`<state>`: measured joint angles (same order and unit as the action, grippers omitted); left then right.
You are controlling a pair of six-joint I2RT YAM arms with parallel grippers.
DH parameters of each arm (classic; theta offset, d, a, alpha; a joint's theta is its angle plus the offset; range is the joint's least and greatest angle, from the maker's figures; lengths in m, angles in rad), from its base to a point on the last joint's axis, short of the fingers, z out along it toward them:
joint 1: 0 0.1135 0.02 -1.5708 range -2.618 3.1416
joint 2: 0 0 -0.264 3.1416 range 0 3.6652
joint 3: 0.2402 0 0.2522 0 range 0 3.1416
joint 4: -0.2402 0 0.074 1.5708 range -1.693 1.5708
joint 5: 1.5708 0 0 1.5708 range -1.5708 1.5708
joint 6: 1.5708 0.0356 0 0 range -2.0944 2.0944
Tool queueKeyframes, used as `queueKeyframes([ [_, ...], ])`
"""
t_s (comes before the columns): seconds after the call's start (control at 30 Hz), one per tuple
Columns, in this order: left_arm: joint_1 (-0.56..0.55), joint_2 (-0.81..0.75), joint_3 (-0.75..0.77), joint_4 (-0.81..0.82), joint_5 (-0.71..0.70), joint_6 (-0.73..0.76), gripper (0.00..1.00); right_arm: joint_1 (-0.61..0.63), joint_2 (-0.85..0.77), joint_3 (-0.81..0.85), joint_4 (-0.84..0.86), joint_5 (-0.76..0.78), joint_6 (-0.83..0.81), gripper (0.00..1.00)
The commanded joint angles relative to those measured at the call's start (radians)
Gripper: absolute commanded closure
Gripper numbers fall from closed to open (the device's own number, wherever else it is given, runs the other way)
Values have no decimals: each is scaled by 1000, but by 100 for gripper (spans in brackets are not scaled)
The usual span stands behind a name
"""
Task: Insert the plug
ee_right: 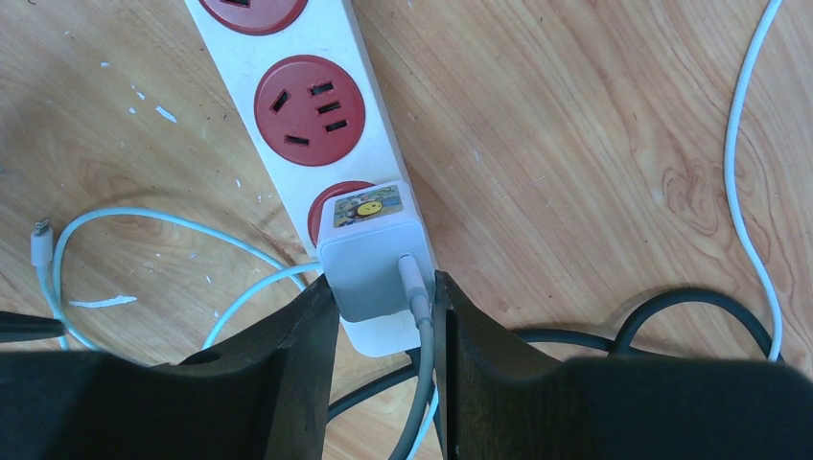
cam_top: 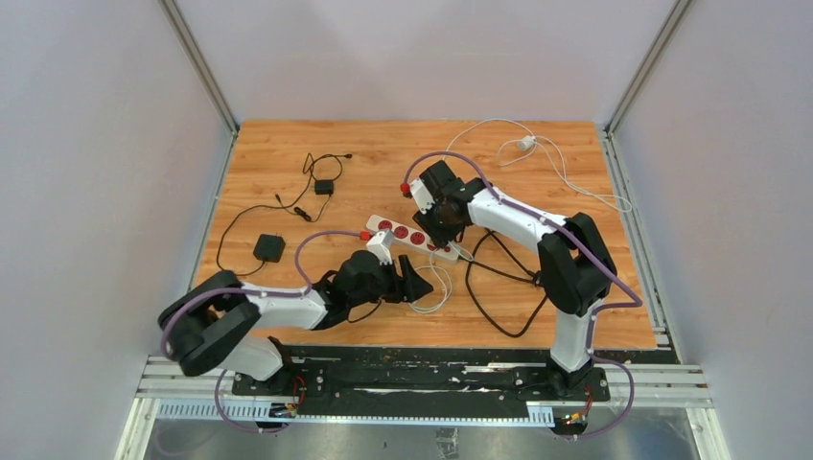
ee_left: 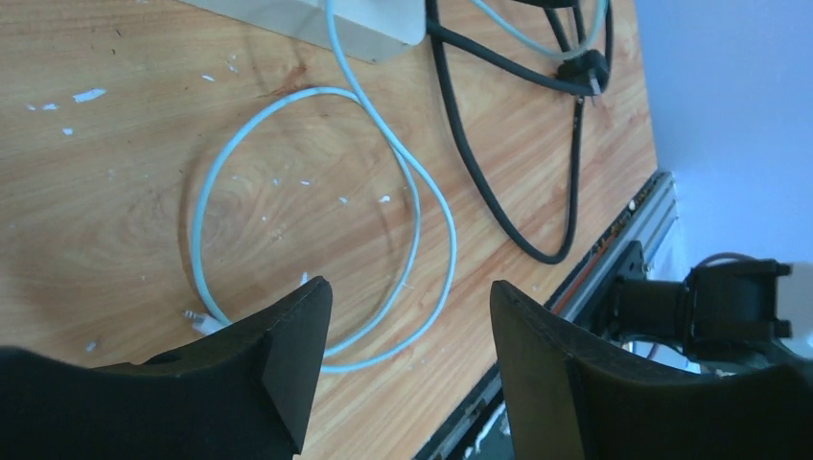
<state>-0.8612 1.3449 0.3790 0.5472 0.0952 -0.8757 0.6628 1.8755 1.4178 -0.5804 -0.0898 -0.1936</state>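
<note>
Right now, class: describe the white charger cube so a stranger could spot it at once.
Start at the wooden table, then find the white power strip with round red sockets lying mid-table. The white charger cube sits on the strip's end socket, between the right gripper's fingers. Unlike the black adapter nearby, it is white and carries a small cartoon sticker.

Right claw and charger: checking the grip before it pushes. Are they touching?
Touching. The right wrist view shows the right claw with its fingers pressed against both sides of the charger.
</note>
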Motion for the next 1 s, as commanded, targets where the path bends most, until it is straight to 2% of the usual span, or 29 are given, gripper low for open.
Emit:
queueKeyframes([
  [0.0, -20, 172, 18, 301, -94, -129, 35, 22, 50, -79, -58, -84, 85, 100],
  [0.23, -20, 609, 27, 959, -58, -408, 42, 21, 34, -99, -51, -78, 89, 100],
  [0.27, -20, 660, 37, 1001, -52, -449, 43, 21, 32, -99, -51, -77, 89, 100],
  [0.37, -21, 740, 72, 1005, -39, -473, 50, 21, 23, -110, -47, -71, 88, 100],
  [0.47, -20, 746, 82, 1004, -48, -459, 58, 21, 21, -120, -42, -64, 89, 100],
  [0.5, -21, 746, 86, 1003, -50, -456, 65, 21, 23, -122, -42, -65, 90, 100],
  [0.57, -22, 749, 96, 1001, -30, -452, 86, 22, 25, -124, -40, -57, 94, 100],
  [0.63, -25, 760, 102, 1002, -1, -464, 100, 21, 23, -122, -38, -50, 101, 100],
  [0.97, -150, 722, 17, 1002, 32, -462, 100, 31, 21, -119, -41, -55, 102, 100],
])
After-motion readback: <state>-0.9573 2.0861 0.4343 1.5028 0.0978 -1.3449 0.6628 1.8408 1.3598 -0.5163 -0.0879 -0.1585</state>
